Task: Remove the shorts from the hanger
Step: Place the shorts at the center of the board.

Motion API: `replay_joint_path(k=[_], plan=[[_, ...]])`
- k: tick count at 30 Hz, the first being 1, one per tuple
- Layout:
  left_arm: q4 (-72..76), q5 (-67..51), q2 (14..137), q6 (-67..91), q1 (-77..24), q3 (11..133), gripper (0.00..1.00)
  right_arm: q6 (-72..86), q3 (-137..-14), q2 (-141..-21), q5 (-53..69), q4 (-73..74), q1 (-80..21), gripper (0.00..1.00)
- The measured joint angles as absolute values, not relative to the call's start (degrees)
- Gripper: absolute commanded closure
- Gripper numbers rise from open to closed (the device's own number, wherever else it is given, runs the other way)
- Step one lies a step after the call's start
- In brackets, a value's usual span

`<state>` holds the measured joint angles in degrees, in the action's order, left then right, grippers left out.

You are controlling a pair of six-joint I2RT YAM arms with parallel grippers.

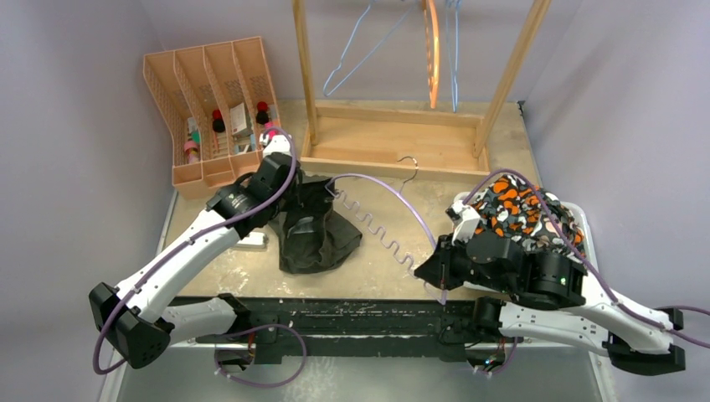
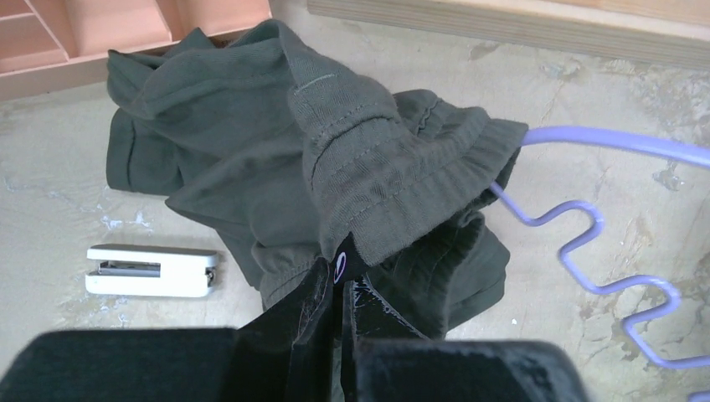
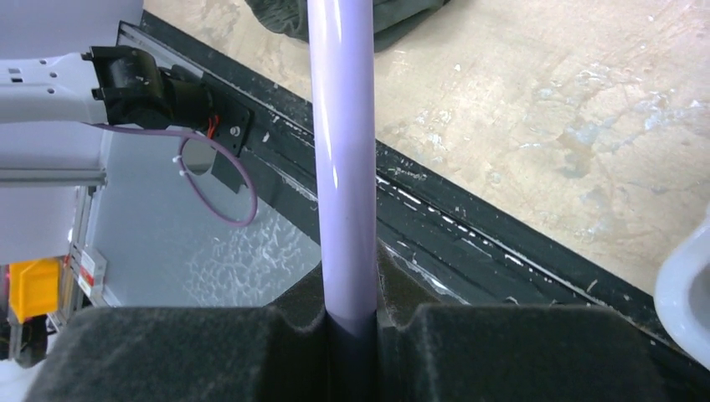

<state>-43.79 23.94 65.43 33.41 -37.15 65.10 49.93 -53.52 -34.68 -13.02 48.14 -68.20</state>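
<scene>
Olive green shorts [image 1: 318, 236] hang bunched over the table left of centre. My left gripper [image 1: 293, 182] is shut on their ribbed waistband [image 2: 393, 180], its fingertips [image 2: 342, 276] pinching the fabric edge. A lilac hanger [image 1: 381, 219] with a wavy lower bar [image 2: 586, 230] reaches from the shorts toward the right; one end runs into the waistband. At the hanger's near right end, my right gripper [image 1: 431, 268] is shut on its bar [image 3: 343, 151], which rises from between the jaws [image 3: 347, 322]. Camouflage shorts [image 1: 519, 209] sit heaped at the right.
An orange desk organizer [image 1: 209, 109] stands at the back left. A wooden rack [image 1: 402, 138] at the back carries blue [image 1: 356, 50] and orange [image 1: 431, 50] hangers. A small white device [image 2: 151, 270] lies left of the shorts. A white tray [image 1: 589, 230] holds the camouflage heap.
</scene>
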Motion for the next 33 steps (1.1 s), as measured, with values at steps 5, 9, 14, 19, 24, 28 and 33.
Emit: replay_joint_path(k=[5, 9, 14, 19, 24, 28, 33], plan=[[-42.46, 20.84, 65.52, 33.41, -37.15, 63.83, 1.0, 52.93, -57.84, -34.74, -16.27, 53.06, -68.2, 1.0], [-40.34, 16.73, 66.22, 33.5, -37.15, 62.13, 1.0, 55.44, -59.46, -33.76, -21.3, 55.13, -68.05, 1.0], [-38.59, 14.83, 67.2, 33.65, -37.15, 59.33, 1.0, 57.23, -59.79, -31.81, -23.62, 56.75, -67.9, 1.0], [-35.88, 9.72, 69.04, 33.58, -37.15, 57.6, 1.0, 60.73, -60.36, -30.72, -25.58, 60.42, -67.9, 1.0], [-30.87, 2.52, 69.32, 34.87, -38.35, 55.13, 1.0, 64.51, -60.55, -31.14, -28.23, 64.38, -67.88, 1.0], [-28.1, 1.74, 71.02, 36.21, -46.0, 55.53, 1.0, 66.74, -60.73, -32.32, -31.44, 66.13, -67.88, 1.0], [-27.92, 1.13, 76.01, 37.17, -56.82, 60.64, 1.0, 68.64, -60.75, -32.36, -34.46, 66.92, -67.85, 1.0]])
